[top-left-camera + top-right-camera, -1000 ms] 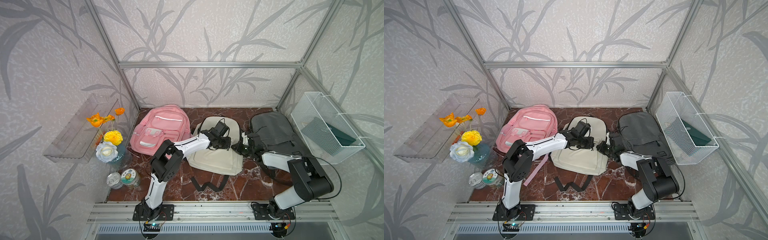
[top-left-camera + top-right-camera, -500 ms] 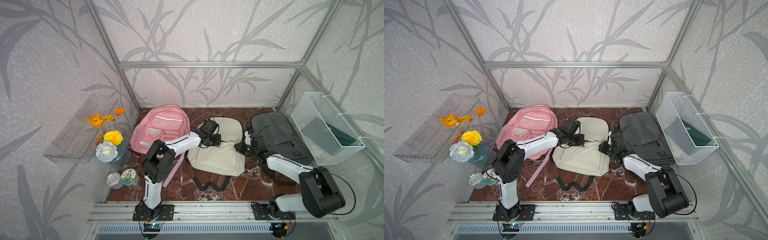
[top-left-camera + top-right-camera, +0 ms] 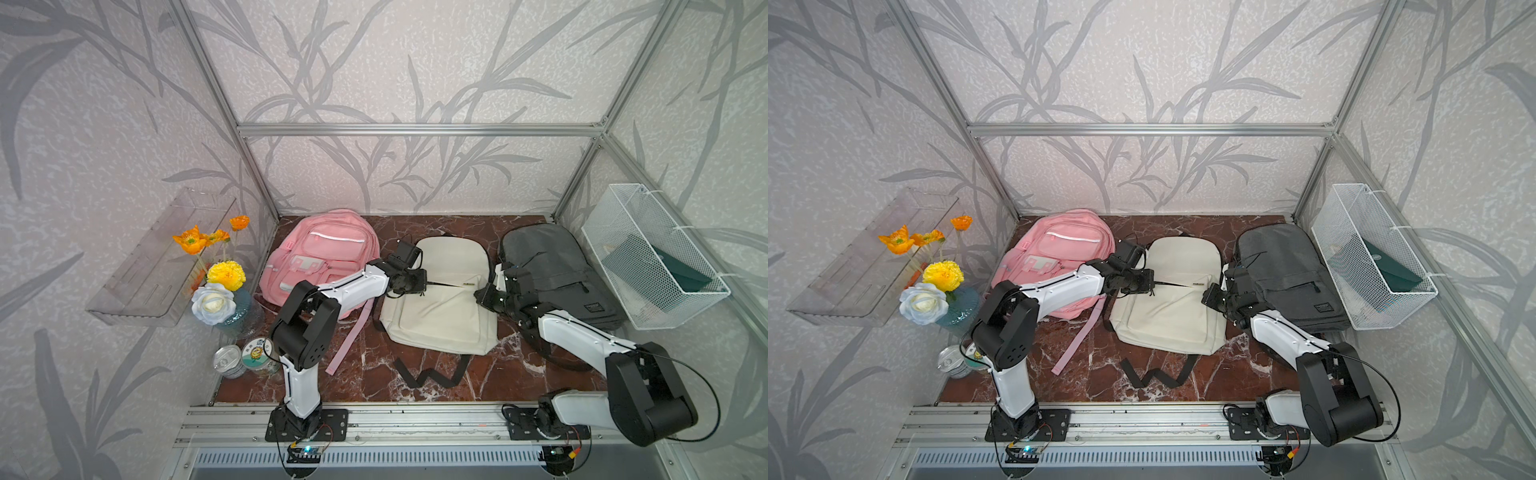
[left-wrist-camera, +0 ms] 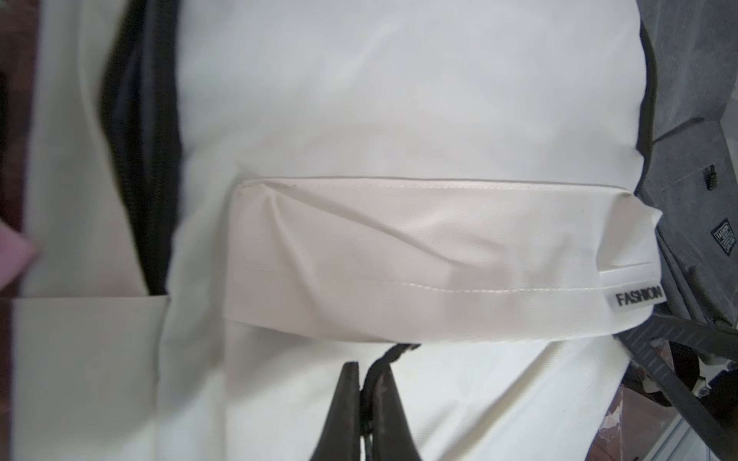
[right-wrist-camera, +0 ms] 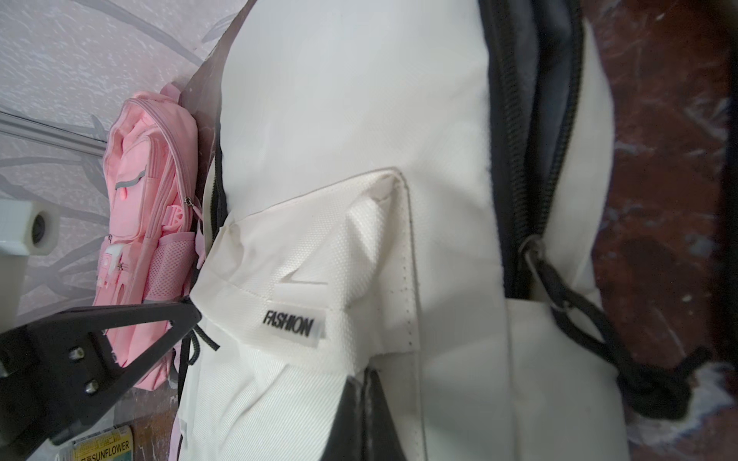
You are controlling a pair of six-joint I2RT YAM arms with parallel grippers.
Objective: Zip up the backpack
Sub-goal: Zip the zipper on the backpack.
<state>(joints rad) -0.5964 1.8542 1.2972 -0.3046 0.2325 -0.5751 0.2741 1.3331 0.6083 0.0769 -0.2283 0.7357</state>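
The cream backpack (image 3: pixel 444 316) (image 3: pixel 1167 320) lies flat on the marble floor between two other bags. Its front pocket flap (image 4: pixel 439 255) carries a FASHION label (image 5: pixel 291 322). My left gripper (image 3: pixel 426 283) (image 3: pixel 1152 285) (image 4: pixel 365 365) is shut on the black zipper pull cord (image 4: pixel 393 351) that comes out from under the flap. My right gripper (image 3: pixel 478 296) (image 3: pixel 1205 297) (image 5: pixel 363 373) is shut on the cream fabric at the pocket's right end. The main compartment zipper (image 5: pixel 535 159) stands apart along the bag's side, showing grey lining.
A pink backpack (image 3: pixel 324 257) lies left of the cream one and a grey backpack (image 3: pixel 552 266) lies right of it. A white wire basket (image 3: pixel 652 257) hangs on the right wall. A flower vase (image 3: pixel 232 307) and two cans (image 3: pixel 245 359) stand at the left.
My left gripper has drawn the pull cord leftward along the pocket. The right gripper has kept its hold at the pocket's right end while that arm's elbow swung out to the right.
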